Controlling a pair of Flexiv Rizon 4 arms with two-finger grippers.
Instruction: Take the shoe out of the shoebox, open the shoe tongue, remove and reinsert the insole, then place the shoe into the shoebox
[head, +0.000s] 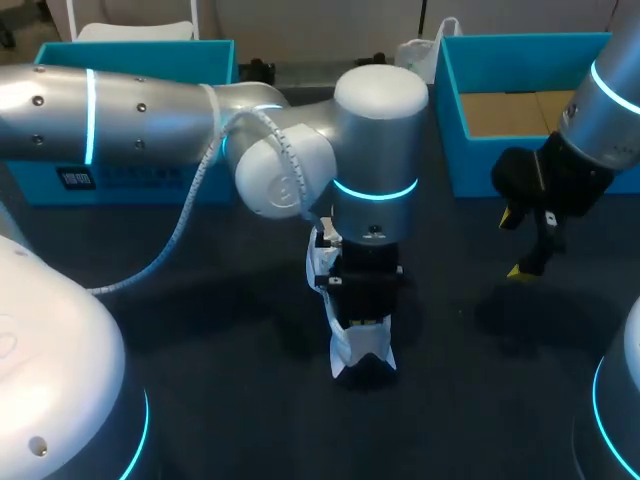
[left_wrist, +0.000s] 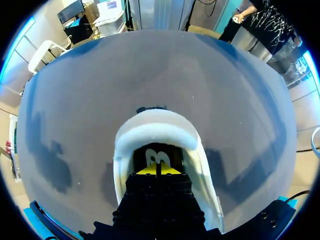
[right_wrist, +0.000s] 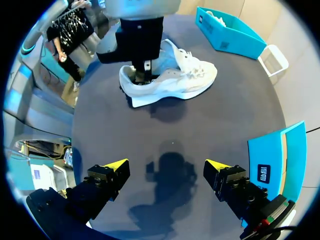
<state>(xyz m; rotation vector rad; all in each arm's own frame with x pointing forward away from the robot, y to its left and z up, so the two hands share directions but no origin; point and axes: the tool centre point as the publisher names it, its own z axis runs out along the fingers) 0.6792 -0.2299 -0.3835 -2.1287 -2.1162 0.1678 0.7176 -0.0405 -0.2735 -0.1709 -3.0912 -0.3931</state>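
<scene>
Shoe (left_wrist: 160, 134) surrounds the left tool (left_wrist: 157, 171), whose yellow tips sit pressed together inside its opening. Only the right wrist view shows it whole, upright on the desk (right_wrist: 200, 130). The right tool (right_wrist: 166, 166) hangs spread wide near the blue shoebox (head: 472, 150).

Head view high behind, left wrist close over shoe (left_wrist: 160, 134), right wrist farther, shoe shared
</scene>
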